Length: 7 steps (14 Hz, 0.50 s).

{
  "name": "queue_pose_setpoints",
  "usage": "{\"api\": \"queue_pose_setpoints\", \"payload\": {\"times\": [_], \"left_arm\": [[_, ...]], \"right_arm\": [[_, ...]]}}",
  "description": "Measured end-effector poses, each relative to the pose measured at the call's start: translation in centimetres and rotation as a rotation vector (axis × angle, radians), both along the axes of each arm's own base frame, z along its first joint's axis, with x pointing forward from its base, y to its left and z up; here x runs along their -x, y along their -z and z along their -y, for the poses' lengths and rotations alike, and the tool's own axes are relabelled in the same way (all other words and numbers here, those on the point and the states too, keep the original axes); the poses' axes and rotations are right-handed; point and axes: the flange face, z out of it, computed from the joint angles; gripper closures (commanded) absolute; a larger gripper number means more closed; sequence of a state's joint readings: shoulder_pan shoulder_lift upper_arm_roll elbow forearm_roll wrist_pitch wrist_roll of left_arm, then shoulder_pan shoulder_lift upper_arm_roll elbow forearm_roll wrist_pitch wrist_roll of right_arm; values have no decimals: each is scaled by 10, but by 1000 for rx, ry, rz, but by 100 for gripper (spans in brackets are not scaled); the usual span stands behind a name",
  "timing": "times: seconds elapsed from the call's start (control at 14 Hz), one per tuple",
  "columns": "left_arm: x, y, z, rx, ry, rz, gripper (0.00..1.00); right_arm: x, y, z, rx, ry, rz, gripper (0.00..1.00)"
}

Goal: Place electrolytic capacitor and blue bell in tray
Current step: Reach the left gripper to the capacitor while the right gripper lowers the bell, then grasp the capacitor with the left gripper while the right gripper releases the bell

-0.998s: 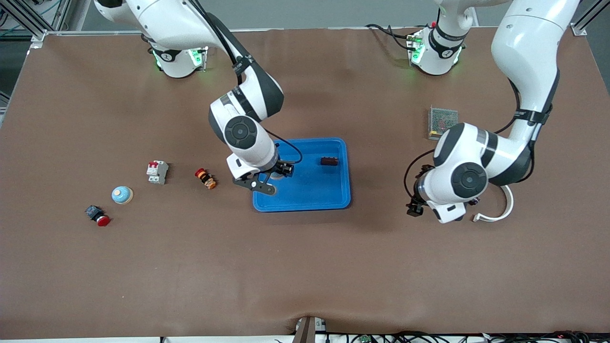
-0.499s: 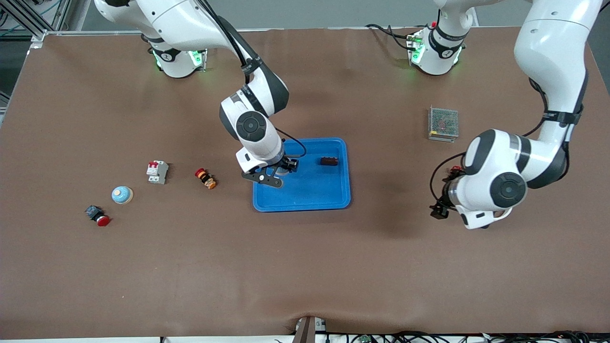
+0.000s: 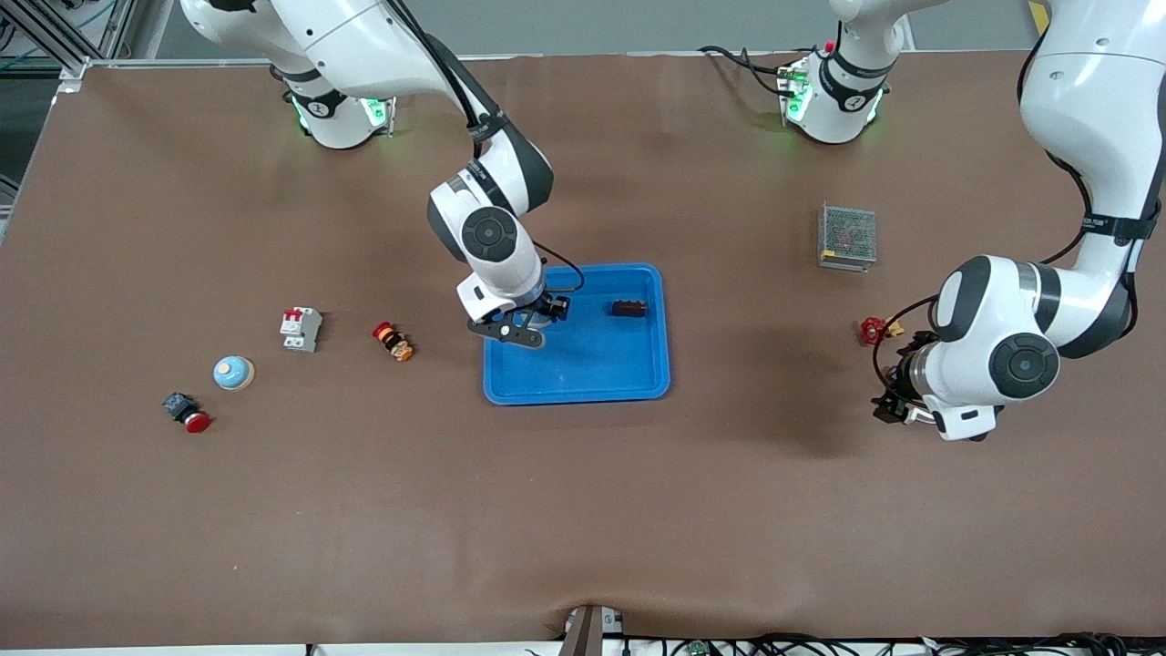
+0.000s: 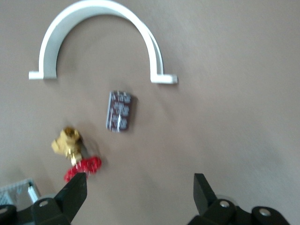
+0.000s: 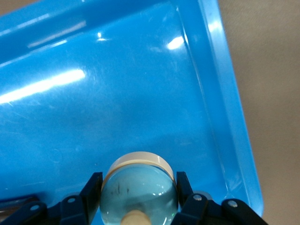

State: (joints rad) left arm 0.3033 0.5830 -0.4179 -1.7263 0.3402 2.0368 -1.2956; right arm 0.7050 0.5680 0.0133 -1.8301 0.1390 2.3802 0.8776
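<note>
My right gripper is shut on a blue bell and holds it low over the blue tray, near the tray's corner toward the right arm's end; the tray floor fills the right wrist view. A dark capacitor lies in the tray. A second blue bell sits on the table toward the right arm's end. My left gripper is open and empty over bare table; its wrist view shows it short of another dark capacitor.
A white arch clamp and a brass valve with a red handle lie beside that capacitor; the valve also shows in the front view. A mesh box, a breaker, an orange button and a red button lie around.
My right gripper has lowered the bell over the tray. My left arm has swung toward its own end of the table, uncovering the red-handled valve and hiding the white arch.
</note>
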Motion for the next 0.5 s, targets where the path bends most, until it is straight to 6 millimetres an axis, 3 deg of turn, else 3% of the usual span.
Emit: {"api": "queue_pose_setpoints", "payload": {"times": [0.36, 0.5], "left_arm": [[10, 29, -47, 16, -36, 54, 0], [11, 36, -50, 25, -39, 59, 0]], "right_arm": [[6, 6, -1, 11, -22, 13, 49], [6, 6, 0, 14, -24, 14, 49]]}}
